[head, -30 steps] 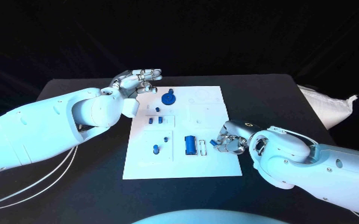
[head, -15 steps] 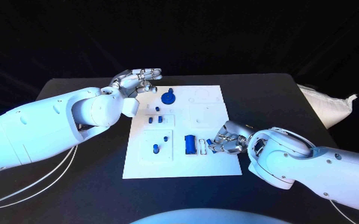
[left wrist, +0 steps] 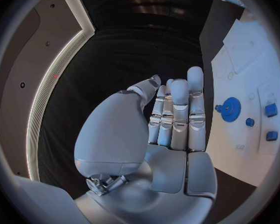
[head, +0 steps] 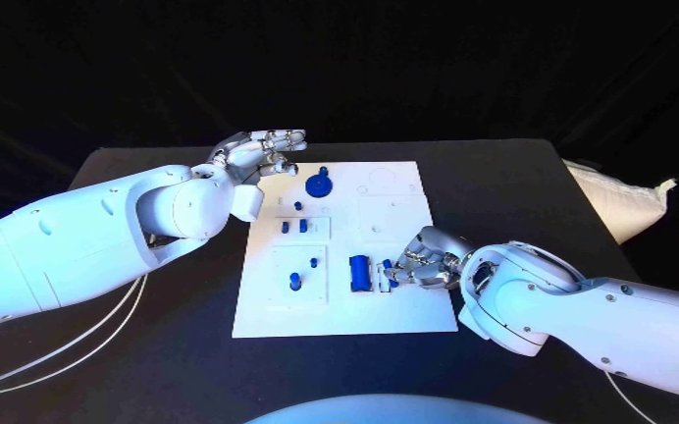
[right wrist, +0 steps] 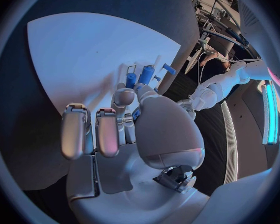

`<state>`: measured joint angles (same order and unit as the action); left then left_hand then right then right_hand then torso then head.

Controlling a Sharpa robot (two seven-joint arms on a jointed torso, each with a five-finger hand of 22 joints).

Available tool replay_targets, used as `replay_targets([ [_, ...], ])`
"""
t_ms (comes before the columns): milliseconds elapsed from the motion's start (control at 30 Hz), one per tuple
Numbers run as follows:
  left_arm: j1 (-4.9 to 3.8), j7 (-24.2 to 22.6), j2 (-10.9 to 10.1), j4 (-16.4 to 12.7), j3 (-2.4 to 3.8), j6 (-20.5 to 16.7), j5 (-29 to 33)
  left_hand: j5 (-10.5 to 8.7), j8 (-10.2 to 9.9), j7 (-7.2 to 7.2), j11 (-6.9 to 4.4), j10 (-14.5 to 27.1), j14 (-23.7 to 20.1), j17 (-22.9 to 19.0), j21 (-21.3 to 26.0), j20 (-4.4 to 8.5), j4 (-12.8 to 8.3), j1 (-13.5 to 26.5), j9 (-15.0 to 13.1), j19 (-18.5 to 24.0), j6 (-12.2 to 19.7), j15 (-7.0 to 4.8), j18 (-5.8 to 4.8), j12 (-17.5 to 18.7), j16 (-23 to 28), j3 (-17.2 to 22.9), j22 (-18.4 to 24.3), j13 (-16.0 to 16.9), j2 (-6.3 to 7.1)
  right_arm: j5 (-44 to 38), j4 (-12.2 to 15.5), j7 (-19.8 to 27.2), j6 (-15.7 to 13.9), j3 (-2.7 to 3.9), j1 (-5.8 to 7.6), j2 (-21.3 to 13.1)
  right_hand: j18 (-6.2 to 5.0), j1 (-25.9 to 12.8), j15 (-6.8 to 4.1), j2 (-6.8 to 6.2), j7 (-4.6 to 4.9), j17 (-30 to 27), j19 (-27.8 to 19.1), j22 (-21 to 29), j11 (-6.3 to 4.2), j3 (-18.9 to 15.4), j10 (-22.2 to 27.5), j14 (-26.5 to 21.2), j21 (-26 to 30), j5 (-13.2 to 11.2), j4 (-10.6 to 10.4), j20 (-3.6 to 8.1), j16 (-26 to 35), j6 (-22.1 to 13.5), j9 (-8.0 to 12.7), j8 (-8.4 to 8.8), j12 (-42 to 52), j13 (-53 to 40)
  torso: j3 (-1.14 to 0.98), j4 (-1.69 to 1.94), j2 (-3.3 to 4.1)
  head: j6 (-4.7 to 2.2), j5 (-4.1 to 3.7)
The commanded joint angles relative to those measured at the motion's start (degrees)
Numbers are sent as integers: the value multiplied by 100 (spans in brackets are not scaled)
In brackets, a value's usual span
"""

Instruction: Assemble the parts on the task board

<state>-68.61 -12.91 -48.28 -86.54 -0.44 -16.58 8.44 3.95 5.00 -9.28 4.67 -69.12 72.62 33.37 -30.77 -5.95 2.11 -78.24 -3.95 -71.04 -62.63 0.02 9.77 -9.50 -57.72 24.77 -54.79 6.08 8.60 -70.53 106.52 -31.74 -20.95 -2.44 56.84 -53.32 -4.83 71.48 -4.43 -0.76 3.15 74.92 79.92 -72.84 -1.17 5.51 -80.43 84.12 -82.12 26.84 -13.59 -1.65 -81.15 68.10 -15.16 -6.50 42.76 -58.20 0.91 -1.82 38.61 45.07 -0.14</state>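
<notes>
Where matte white board (head: 403, 321) lies, cylindrical blue part (head: 361, 273) rests.

I'm seeing a matt black table (head: 524, 179) under a smooth, matt white task board (head: 403, 321). The blue parts (head: 361, 274) look like plastic, the gear (left wrist: 230, 109) too. Both arms (head: 99, 238) wear glossy white shells; the hands (left wrist: 174, 117) gleam like brushed silver metal.

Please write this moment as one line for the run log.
left hand: open, raised beside task board | right hand: pinching small blue part next to blue cylinder | blue gear: on board
</notes>
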Motion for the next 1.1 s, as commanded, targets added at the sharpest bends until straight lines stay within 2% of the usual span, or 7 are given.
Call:
replay_targets([
  [33,-2,-15,9,-12,4,101,-25,9,37,16,10,48,-37,-6,25,1,-9,-18,1,-5,30,8,69,-39,16,-37,6,5,-55,123,-24,62,147,-3,-5,62,104,-66,-29,10,27,222,41,-4,12,20,-13,356,-17,27,-36,-5,-13,0,9,32,-7,-4,-3,0,1,10,6],
  [233,-2,-8,7,-18,4,106,-25,9,37,16,10,48,-37,-6,25,1,-9,-18,1,-5,30,8,69,-39,16,-37,6,5,-55,54,-89,-35,410,-3,-7,148,104,-153,-23,-11,34,224,41,-5,19,14,-16,356,-17,43,-93,-8,-14,5,-1,33,-5,-13,0,-1,0,26,14],
  [333,-2,-4,5,-19,4,106,-25,9,37,16,10,48,-37,-6,25,1,-9,-18,1,-5,30,8,69,-39,16,-37,6,5,-55,17,-107,-95,548,-3,-9,170,105,-218,-19,-24,37,227,42,-8,22,-3,-22,356,-17,50,-137,-10,-16,11,-8,32,7,-25,-5,-4,0,33,21],
  [500,-2,1,1,-21,4,109,-25,9,37,16,10,48,-37,-6,25,1,-9,-18,1,-5,30,8,69,-39,16,-37,6,5,-55,-96,-129,-177,670,-4,-14,188,104,-281,-18,-31,37,231,42,-8,23,-23,-28,357,-17,62,-181,-13,-19,20,-16,30,14,-34,-5,-7,-2,40,16],
  [1100,-2,12,-4,-19,4,113,-25,9,37,16,10,48,-37,-6,25,1,-9,-18,1,-5,30,8,69,-39,16,-37,6,5,-55,-670,-133,-284,591,-4,-16,141,102,-321,-19,-18,33,215,36,1,22,-30,-28,354,-12,70,-212,-14,-7,30,-23,26,-10,-22,-6,-8,-1,43,5],
])
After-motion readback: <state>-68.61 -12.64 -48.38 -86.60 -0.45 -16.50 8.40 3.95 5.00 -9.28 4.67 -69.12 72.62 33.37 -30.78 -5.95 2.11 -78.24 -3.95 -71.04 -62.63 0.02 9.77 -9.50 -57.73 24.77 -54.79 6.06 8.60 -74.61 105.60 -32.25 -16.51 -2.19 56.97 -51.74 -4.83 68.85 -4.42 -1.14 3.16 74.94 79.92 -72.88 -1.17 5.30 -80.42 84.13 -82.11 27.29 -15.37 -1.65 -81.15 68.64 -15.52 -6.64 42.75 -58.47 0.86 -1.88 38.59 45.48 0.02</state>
